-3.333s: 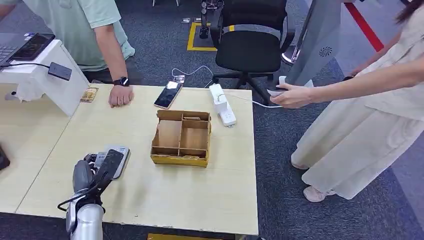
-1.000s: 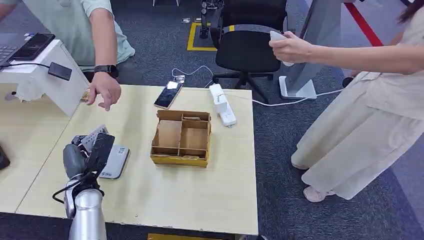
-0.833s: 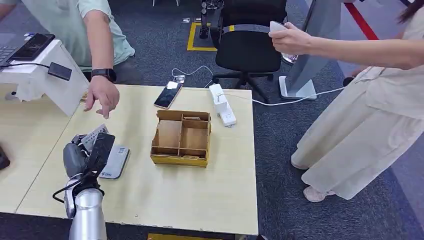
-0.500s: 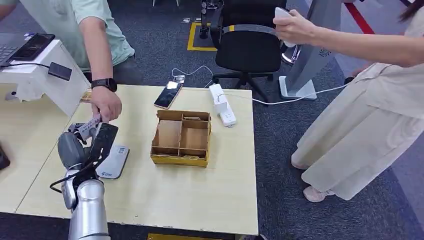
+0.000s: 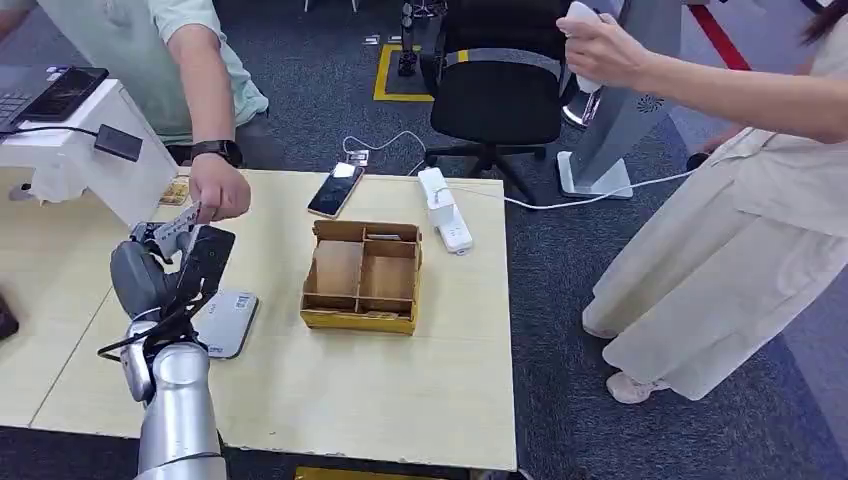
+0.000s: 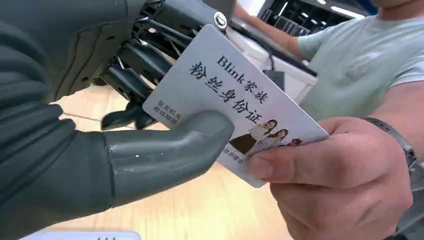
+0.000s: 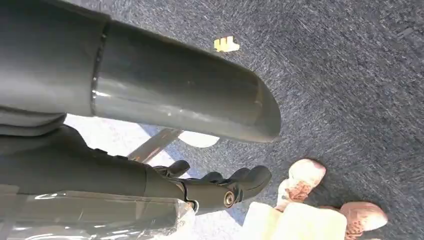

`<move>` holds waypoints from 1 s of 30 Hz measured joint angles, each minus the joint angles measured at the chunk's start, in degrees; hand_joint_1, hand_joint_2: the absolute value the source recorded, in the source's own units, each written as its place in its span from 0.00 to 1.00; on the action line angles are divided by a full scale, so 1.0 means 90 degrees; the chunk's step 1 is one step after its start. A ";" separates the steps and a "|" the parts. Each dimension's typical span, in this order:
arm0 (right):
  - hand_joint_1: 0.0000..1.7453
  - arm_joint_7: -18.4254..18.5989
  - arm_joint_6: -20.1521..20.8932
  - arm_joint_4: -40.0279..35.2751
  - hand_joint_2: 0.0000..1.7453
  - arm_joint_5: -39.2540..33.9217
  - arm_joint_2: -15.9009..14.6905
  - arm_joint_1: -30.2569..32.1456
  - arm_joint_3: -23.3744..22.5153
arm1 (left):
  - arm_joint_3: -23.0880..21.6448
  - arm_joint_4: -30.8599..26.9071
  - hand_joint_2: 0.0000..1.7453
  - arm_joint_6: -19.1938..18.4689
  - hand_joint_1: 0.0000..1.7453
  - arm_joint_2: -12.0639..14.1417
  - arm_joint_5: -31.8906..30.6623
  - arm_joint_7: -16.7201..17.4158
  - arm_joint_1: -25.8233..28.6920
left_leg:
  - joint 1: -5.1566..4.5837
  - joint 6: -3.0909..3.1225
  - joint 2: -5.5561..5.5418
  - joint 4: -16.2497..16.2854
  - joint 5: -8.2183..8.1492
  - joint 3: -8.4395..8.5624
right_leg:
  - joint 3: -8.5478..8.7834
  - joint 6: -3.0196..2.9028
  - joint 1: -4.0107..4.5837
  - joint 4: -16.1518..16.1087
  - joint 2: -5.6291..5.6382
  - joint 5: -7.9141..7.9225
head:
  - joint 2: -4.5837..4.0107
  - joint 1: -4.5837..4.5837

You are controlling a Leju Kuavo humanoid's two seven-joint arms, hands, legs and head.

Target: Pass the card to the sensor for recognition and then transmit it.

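1. Card [image 6: 235,105] sits clamped between my left hand [image 5: 165,265]'s thumb and fingers, its far end pinched by the person's hand [image 6: 340,175].
2. My right hand [image 7: 220,187] hangs by the floor, fingers loosely apart, empty.

a pale wooden table [image 5: 330,390] stands on dark grey carpet [image 5: 560,300]; at twelve o'clock a black office chair [image 5: 500,90], yellow floor tape [image 5: 385,75] beside it.

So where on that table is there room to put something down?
Bare wood lies along the near edge of the table, in front of the cardboard box and right of the card reader. The far left corner is crowded by the handover.
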 joint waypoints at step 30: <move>0.00 0.0032 -0.0085 0.0121 0.00 0.0000 0.0000 -0.0061 0.0015 | -0.0770 -0.0430 1.00 0.0595 0.00 0.0391 -0.1506 -0.0911 0.0597 | 0.0000 0.0000 -0.0001 0.0000 0.0000 -0.0001 | -0.0001 0.0000 0.0000 0.0000 -0.0003 0.0000 | 0.0000 0.0000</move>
